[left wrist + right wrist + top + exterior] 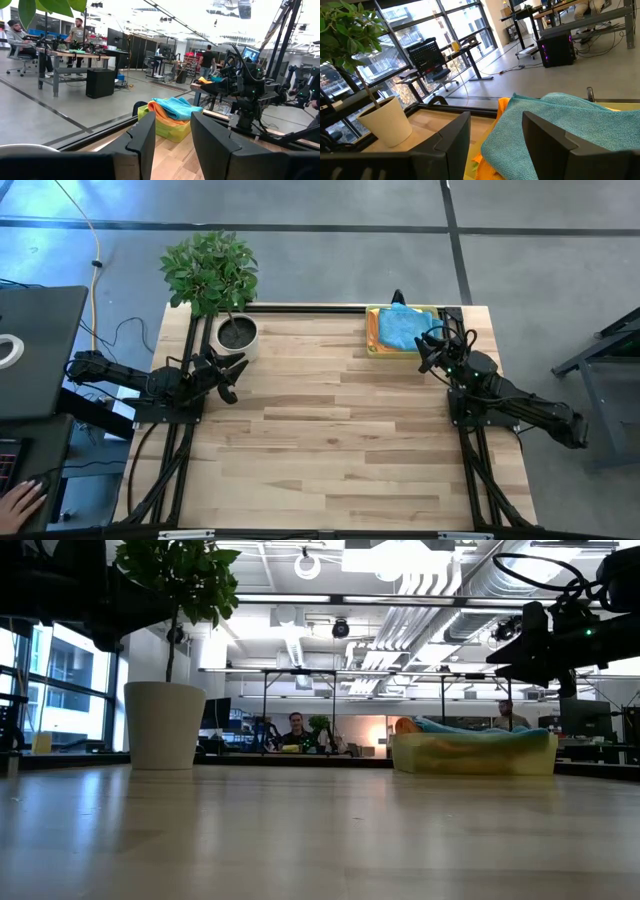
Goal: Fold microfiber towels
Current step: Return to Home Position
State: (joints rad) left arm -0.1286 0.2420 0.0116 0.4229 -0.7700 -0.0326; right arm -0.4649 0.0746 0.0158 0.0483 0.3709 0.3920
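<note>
**Towels binned, arms standing still**

We read places on the table (330,450) as a clock face in the high view. At 10 o'clock the left gripper (229,378) hangs just beside the plant (212,270), its fingers apart and holding nothing. At 1 o'clock sits the bin (371,332). The blue towel (402,328) lies on top of its pile and the orange towel (161,115) shows under it. At 2 o'clock the right gripper (432,352) hovers close by the bin, its fingers likewise apart and empty.

We judge the folding not yet begun. The next move calls for the right gripper to take a towel from the bin for folding.

We count two towels in view and cannot tell how many lie beneath them. We also count one bin, one plant and two arms.
</note>
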